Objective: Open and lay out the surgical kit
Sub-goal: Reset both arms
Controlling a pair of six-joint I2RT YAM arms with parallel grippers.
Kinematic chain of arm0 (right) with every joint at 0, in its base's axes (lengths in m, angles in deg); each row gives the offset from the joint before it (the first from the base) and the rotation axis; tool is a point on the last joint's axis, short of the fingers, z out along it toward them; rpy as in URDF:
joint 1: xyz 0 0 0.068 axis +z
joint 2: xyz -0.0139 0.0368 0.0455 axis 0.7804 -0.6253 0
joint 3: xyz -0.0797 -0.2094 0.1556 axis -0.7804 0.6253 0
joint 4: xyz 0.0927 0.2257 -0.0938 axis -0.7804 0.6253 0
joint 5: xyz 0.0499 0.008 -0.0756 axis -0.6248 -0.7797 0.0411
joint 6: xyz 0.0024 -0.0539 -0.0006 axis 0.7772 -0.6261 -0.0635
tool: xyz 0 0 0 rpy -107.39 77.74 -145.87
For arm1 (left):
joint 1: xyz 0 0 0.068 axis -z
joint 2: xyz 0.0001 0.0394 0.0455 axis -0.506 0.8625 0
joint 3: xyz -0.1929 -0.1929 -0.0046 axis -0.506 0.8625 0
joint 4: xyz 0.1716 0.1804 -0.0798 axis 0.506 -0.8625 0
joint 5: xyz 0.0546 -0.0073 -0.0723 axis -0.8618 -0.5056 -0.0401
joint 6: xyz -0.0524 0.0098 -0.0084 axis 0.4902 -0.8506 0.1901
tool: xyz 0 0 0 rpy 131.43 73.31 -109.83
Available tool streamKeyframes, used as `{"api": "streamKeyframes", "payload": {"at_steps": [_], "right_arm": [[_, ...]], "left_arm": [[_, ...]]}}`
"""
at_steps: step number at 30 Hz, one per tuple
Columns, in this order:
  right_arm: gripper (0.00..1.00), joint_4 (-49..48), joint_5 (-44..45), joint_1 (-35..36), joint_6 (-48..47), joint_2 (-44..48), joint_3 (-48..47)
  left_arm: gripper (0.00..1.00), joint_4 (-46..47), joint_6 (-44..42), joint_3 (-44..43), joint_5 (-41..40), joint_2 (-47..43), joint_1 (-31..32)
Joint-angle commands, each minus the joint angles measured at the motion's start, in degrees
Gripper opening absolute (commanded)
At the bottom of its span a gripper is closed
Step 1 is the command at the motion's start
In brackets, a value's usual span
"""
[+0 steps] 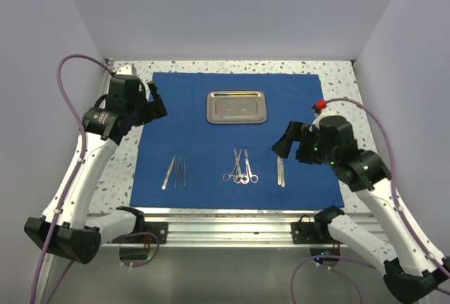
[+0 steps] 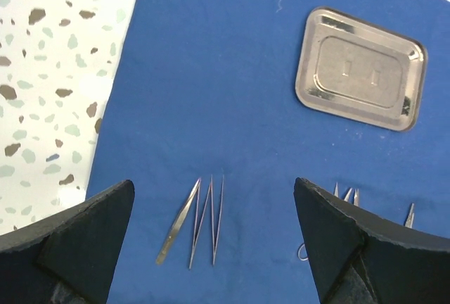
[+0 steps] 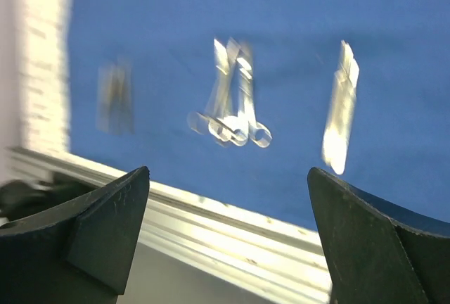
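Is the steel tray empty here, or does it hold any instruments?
Empty. The steel tray shows only its bare floor; the tweezers and ring-handled instruments lie on the blue cloth outside it.

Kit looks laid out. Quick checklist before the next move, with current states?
1. Blue cloth wrap spread flat: ok.
2. Steel tray on the cloth, empty: ok.
3. Tweezers lying clear of the other tools: ok.
4. Ringed instruments separated: not ok, they overlap in one cluster.
5. Left claw open, holding nothing: ok.
6. Right claw open, holding nothing: ok, though its wrist view is blurred.
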Motion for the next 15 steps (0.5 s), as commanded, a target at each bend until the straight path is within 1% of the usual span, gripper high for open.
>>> {"api": "streamKeyframes", "payload": {"at_steps": [1,2,7,10,13,15], "right_arm": [[0.98,0.3,-1.0,-0.1,-1.9,2.8,-11.4],[0.98,0.8,2.4,-0.1,-2.3,3.1,-13.3],[0.98,2.1,8.7,0.0,-5.7,3.5,-23.1],[0.98,4.3,11.8,0.0,-6.6,3.1,-26.4],[0.98,5.0,13.5,-0.1,-7.2,3.6,-27.0],[0.98,3.8,13.8,-0.1,-7.6,4.8,-26.5]], "left_arm": [[1.00,4.5,-3.7,-0.8,1.7,-3.9,0.4],[1.00,5.4,-4.3,-0.5,2.3,-5.2,0.4],[1.00,10.2,-6.8,0.0,2.0,-7.2,0.4],[1.00,11.3,-7.4,0.0,1.5,-6.5,0.4],[1.00,12.4,-7.5,0.0,0.9,-5.4,0.4],[1.00,13.4,-7.9,-0.4,0.8,-4.5,0.4]]}}
